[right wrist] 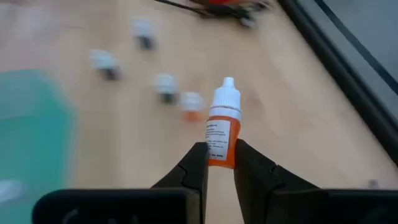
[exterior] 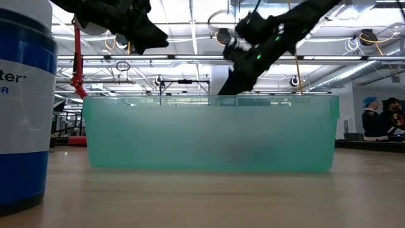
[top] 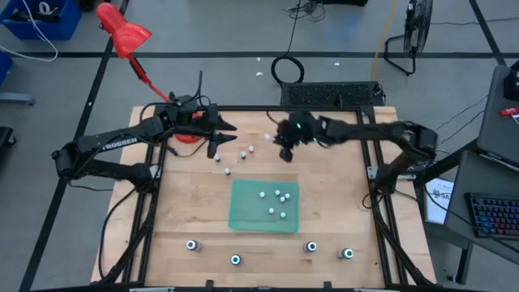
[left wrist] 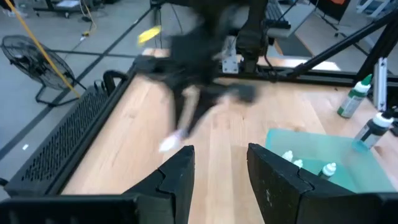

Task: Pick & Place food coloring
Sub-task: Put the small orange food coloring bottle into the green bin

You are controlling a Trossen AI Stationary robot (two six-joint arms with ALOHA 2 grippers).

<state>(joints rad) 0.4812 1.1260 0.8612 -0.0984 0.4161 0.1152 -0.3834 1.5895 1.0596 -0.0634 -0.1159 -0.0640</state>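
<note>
The food coloring is many tiny bottles. Several lie in the green tray (top: 263,205), and several stand loose on the wood behind it (top: 242,154). My right gripper (top: 285,151) hangs over the table's far middle, shut on an orange bottle with a white cap (right wrist: 221,127). My left gripper (left wrist: 221,168) is open with nothing between its fingers, and stands at the far left (top: 217,139) beside the loose bottles. Larger dark bottles with teal tops (top: 235,259) stand along the near edge. My right gripper pinches the orange bottle's lower end (right wrist: 219,158) between its two fingertips. The fingers slant down from the table's right side. The bottle lies along them, its white cap (right wrist: 227,94) pointing away past the fingertips, and is lifted clear of the table.
A red object (top: 186,135) sits on the far left of the table under my left arm. In the low view the tray's wall (exterior: 209,133) spans the middle, and one large bottle (exterior: 22,101) stands close at the left. Bare wood lies left and right of the tray.
</note>
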